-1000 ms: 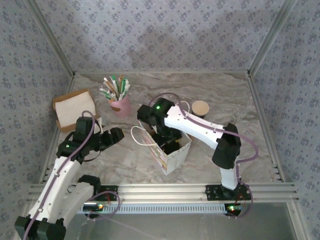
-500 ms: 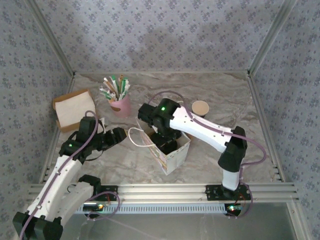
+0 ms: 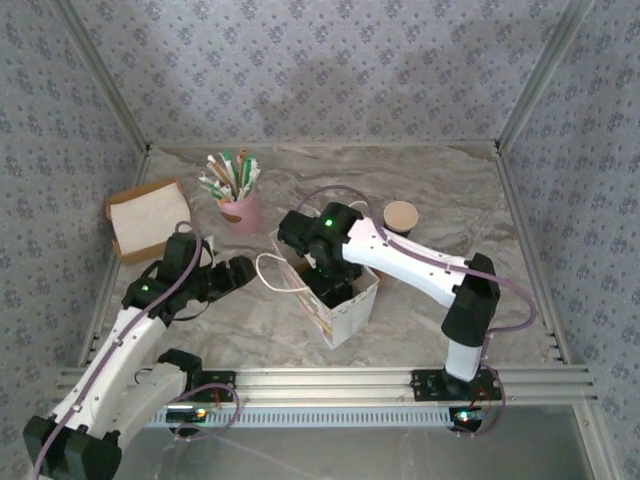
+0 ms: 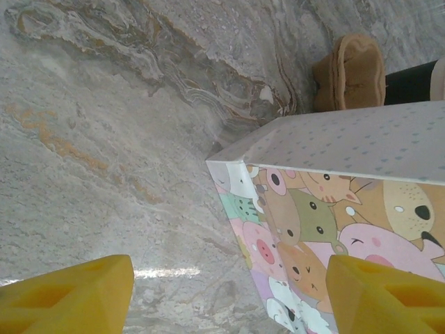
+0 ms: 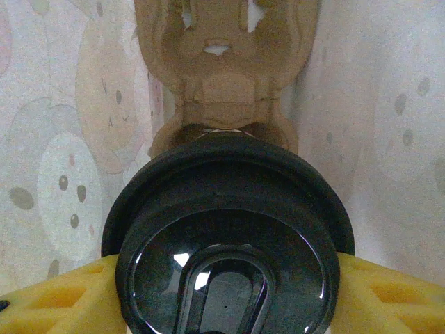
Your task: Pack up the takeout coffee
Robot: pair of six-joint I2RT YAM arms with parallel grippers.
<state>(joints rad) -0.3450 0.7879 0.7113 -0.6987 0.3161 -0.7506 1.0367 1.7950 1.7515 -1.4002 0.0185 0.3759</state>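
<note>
Marble table point(image 3: 430, 180); coffee point(image 5: 226, 257) half-hidden inside bag point(image 3: 340, 315).

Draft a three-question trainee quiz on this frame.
1. True or false: the right tool grips the takeout coffee inside the bag.
2. What stands on the table behind and to the left of the bag? A) kettle B) pink cup of straws C) plate
3. Fill in: the left tool is ___ (open/shut).
Key: 1 true; 2 B; 3 open.
</note>
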